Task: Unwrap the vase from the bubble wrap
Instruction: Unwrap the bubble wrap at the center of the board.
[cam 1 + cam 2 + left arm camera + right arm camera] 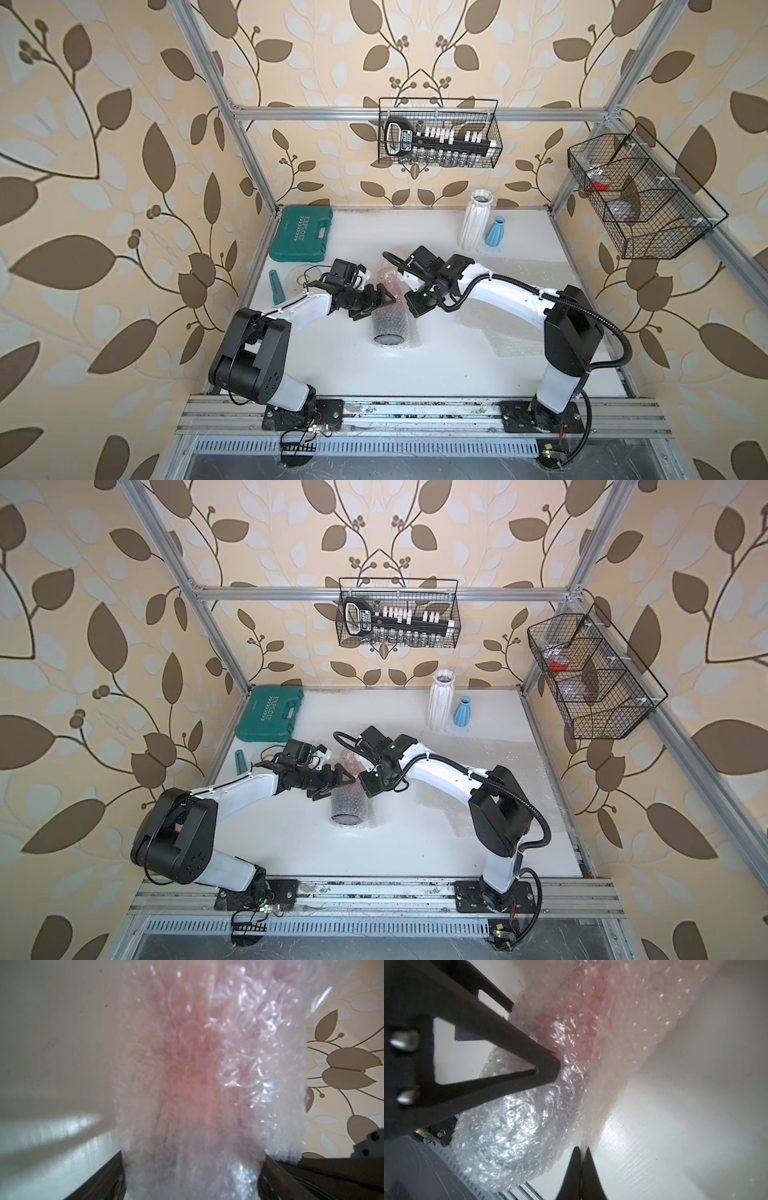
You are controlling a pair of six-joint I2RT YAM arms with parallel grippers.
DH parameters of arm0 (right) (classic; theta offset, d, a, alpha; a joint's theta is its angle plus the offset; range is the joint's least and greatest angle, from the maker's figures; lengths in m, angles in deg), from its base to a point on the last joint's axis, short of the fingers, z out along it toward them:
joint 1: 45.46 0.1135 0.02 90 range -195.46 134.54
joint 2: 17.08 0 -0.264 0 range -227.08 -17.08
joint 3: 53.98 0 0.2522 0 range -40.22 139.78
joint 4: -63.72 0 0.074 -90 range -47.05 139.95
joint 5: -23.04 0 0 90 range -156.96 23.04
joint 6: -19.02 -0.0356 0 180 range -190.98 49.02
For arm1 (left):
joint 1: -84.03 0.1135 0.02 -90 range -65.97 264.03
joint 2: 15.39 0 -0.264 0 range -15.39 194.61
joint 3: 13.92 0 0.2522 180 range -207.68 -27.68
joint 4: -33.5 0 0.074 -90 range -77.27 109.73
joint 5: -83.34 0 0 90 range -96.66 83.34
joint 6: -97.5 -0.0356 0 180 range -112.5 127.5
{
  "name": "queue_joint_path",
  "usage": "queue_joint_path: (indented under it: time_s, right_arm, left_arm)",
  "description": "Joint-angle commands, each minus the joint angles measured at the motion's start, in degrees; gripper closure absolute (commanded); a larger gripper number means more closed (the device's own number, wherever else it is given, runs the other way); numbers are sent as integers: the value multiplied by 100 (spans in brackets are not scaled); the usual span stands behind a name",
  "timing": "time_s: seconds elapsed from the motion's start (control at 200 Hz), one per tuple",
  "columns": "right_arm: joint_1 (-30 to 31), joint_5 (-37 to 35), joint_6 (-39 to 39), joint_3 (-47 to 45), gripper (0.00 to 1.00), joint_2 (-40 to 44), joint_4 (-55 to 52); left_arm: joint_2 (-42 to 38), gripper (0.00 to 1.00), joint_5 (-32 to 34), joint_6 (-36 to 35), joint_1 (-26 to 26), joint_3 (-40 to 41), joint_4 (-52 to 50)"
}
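clasping the bubble wrap roll on the table, the left gripper sets wide jaws against both its sides (a pinkish vase shows through); rightward, the right gripper is pinched closed on its loose edge.

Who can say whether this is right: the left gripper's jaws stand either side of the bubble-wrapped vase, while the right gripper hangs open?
Not quite. The right gripper is shut, pinching an edge of the bubble wrap, as the right wrist view shows. The rest holds: the left gripper has its jaws either side of the wrapped vase.
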Motion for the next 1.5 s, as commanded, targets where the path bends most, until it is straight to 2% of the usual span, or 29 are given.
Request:
queue_joint_path:
  time_s: [0.0,0.14,0.2,0.275,0.405,0.55,0.74,1.01,1.235,1.494]
  right_arm:
    - [2,-5,52,-150,100,263,-274]
    - [5,-411,-135,-134,100,390,-128]
    - [3,-627,-215,-131,85,434,-54]
    - [2,-684,-217,-131,81,465,44]
    - [43,-739,-203,10,60,476,205]
    - [251,-993,-72,278,50,402,366]
    - [396,-1631,-123,942,49,-74,242]
    - [408,-1967,-184,1932,54,-973,-84]
    - [409,-2003,-247,2300,54,-1460,-217]
    - [417,-2439,-311,2640,54,-1840,-489]
  left_arm:
    - [9,10,633,-122,11,82,-644]
    - [-24,10,369,-144,4,24,-676]
    - [-57,10,293,-176,1,-5,-713]
    - [-99,10,226,-221,-6,-42,-791]
    - [-165,10,150,-234,-14,-51,-823]
    - [-176,10,123,-239,-23,-67,-845]
    - [-180,9,105,-240,-23,-75,-826]
    - [-156,9,78,-250,-23,-69,-809]
    - [-146,9,52,-239,-23,-67,-798]
    - [-146,9,52,-252,-23,-61,-793]
